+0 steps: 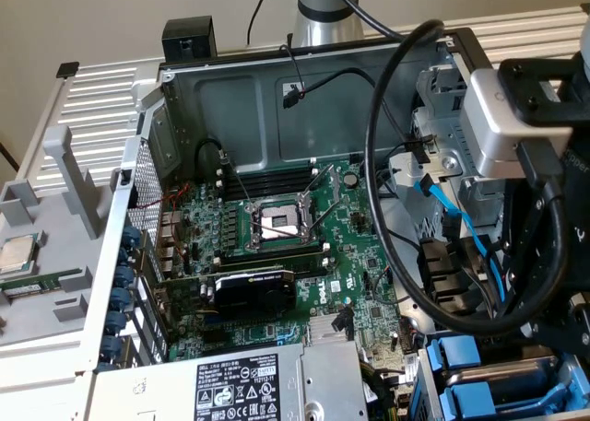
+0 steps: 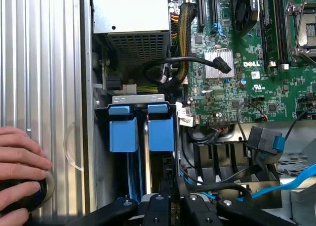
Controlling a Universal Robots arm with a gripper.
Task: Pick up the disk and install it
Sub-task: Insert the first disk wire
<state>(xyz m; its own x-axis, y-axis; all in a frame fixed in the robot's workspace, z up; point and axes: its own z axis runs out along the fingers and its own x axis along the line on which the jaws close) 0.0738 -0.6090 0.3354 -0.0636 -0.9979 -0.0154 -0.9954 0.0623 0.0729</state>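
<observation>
The disk stands on edge in the right-hand slot of the drive bay, its bright blue carrier tab toward the motherboard. My gripper sits directly over the disk's near end, black fingers drawn close together on it. A second blue-carrier drive fills the slot beside it. In the exterior view the two blue carriers show at the case's lower right, below my wrist housing.
A person's hand rests on the ribbed metal table, holding a black round object. Thick black cables and blue cables hang near the bay. The motherboard, power supply and a loose CPU chip lie further off.
</observation>
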